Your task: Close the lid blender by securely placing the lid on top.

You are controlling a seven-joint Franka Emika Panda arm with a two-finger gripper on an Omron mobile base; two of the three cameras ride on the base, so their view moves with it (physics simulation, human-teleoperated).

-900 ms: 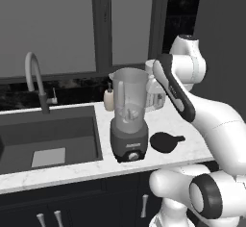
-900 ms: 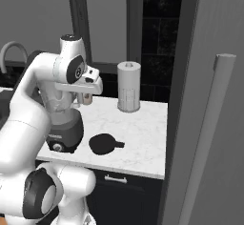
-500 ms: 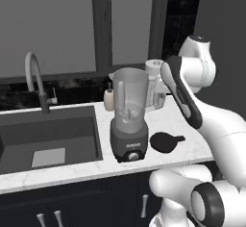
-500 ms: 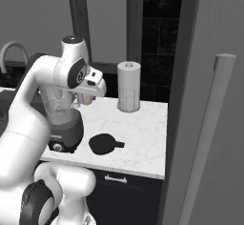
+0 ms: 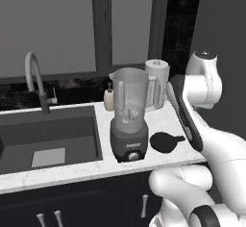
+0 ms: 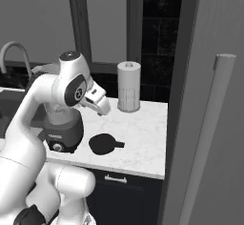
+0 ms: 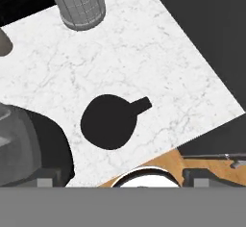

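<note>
reaching for the lid looks like the step in hand, since the jar's mouth is uncovered and the tool holds nothing. taking the left base view from left to right: the sink is set into the surface, the blender stands just right of it with a small soap bottle behind, the towel roll stands behind the jar's right side, and the lid lies flat on the surface just right of the blender's base, apart from it, its tab pointing away from the blender. in the right base view the tool hangs above the surface, over the lid and well clear of it; whether its fingers are apart or together i cannot tell. in the hand view the lid sits near the middle, so the aim seems roughly right. to do this well, i would come straight down with the fingers apart, take the tab or opposite rims, keep clear of the blender base, then lift level, carry it over the jar's mouth and press it down evenly.
</note>
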